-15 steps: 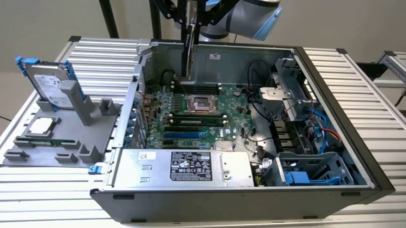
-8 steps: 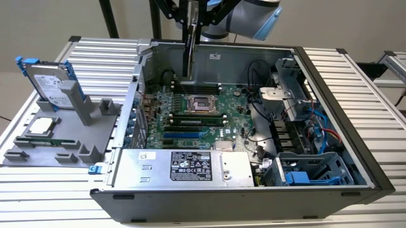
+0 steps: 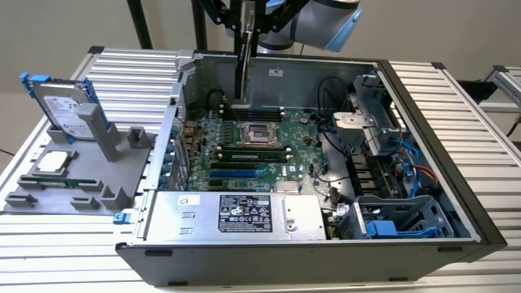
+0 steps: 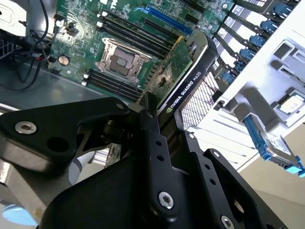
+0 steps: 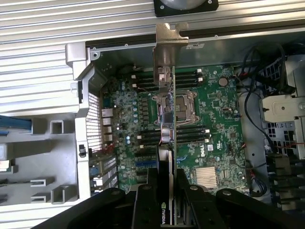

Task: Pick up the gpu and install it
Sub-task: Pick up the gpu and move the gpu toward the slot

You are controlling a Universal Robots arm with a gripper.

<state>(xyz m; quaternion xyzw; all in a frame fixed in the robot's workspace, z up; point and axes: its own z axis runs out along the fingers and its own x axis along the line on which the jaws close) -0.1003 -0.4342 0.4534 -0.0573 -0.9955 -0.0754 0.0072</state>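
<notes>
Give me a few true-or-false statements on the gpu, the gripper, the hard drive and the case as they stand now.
1. The gripper is shut on the gpu. True.
2. The gpu is seated in a motherboard slot. False: it hangs in the gripper above the motherboard, in no slot.
3. The hard drive stands upright in the grey fixture, outside the computer case, at the exterior view's left. True.
4. The computer case is closed by its side panel. False: it lies open, with the motherboard exposed.
</notes>
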